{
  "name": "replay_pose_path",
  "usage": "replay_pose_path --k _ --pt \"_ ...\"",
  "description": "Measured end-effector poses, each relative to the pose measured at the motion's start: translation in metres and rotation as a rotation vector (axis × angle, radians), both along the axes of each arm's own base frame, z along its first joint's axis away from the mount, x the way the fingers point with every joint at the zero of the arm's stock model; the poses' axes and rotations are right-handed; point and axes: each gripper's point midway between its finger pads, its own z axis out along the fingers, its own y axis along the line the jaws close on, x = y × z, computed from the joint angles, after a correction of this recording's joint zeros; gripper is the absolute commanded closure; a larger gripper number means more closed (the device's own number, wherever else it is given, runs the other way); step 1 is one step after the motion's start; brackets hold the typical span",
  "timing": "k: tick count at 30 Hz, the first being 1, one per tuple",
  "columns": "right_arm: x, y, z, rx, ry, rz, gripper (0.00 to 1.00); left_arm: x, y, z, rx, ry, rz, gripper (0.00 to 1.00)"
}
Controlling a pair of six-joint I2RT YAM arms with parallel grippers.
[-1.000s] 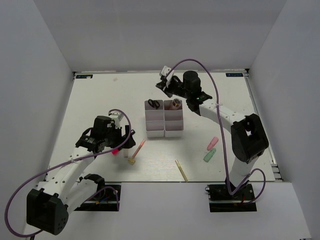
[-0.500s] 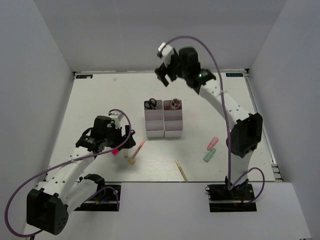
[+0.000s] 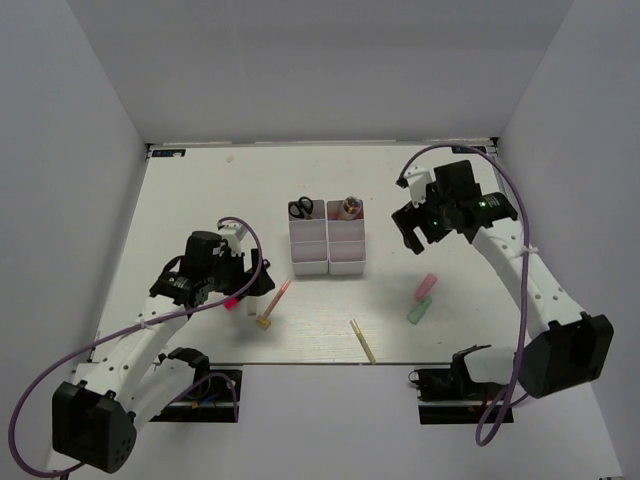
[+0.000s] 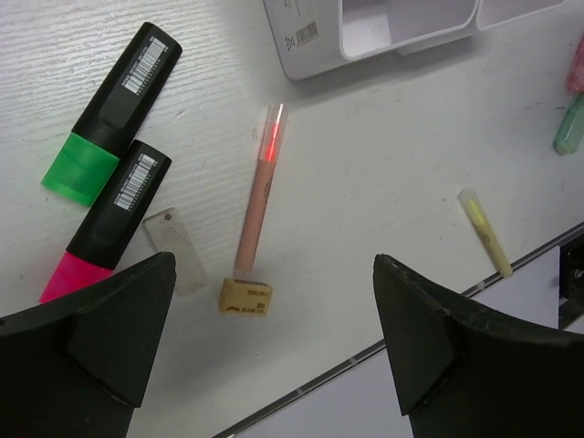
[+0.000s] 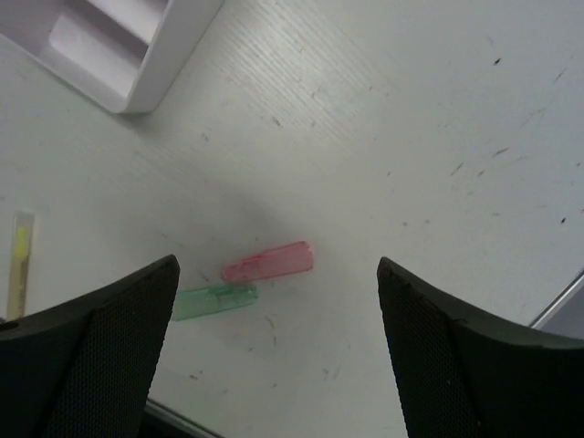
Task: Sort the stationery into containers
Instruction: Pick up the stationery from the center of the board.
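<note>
The white desk [image 3: 200, 200] is holding everything. The white bins [image 3: 327, 240] are sitting in the middle, and black scissors [image 3: 301, 209] are lying in the far left bin. The right hand [image 3: 408, 232] is hanging wide open and empty above a pink marker [image 5: 266, 261] and a mint-green marker [image 5: 214, 300]. The left hand [image 4: 274, 263] is hanging open and empty too, above a thin pink pencil [image 4: 257, 205]. A small tan piece [image 4: 245, 297] is lying at the pencil's end.
</note>
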Motion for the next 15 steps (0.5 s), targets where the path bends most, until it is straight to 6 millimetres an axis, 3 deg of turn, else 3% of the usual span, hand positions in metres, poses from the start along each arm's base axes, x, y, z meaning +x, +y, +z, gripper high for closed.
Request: replay_pose_path --k 6,7,9,10,11,12,13,14,15 --pt "-0.021 -0.007 -0.001 0.11 -0.043 -0.06 0.1 0.002 0.001 0.001 0.002 -0.01 0.007 0.0" --pt "-0.023 -0.01 -0.004 0.113 -0.039 -0.077 0.16 0.002 0.002 0.001 0.006 -0.012 0.011 0.0" --pt "-0.027 -0.018 -0.019 0.105 -0.007 -0.123 0.34 0.004 0.004 0.0 0.017 -0.015 0.027 0.0" --pt "-0.029 -0.021 -0.03 0.1 0.035 -0.152 0.64 0.005 0.007 -0.001 0.026 -0.014 0.04 0.03" --pt "-0.031 -0.026 -0.043 0.09 0.087 -0.187 0.77 0.006 0.008 -0.002 0.034 -0.012 0.052 0.06" --pt "-0.033 -0.03 -0.055 0.083 0.139 -0.219 0.84 0.006 0.011 -0.004 0.047 -0.007 0.066 0.12" --pt "-0.035 -0.033 -0.067 0.08 0.195 -0.255 1.0 0.006 0.014 -0.007 0.061 0.004 0.08 0.34" --pt "-0.039 -0.036 -0.079 0.078 0.248 -0.29 1.0 0.006 0.017 -0.01 0.076 0.016 0.094 0.53" --pt "-0.045 -0.039 -0.088 0.081 0.299 -0.329 1.0 0.006 0.021 -0.014 0.098 0.028 0.112 0.63"
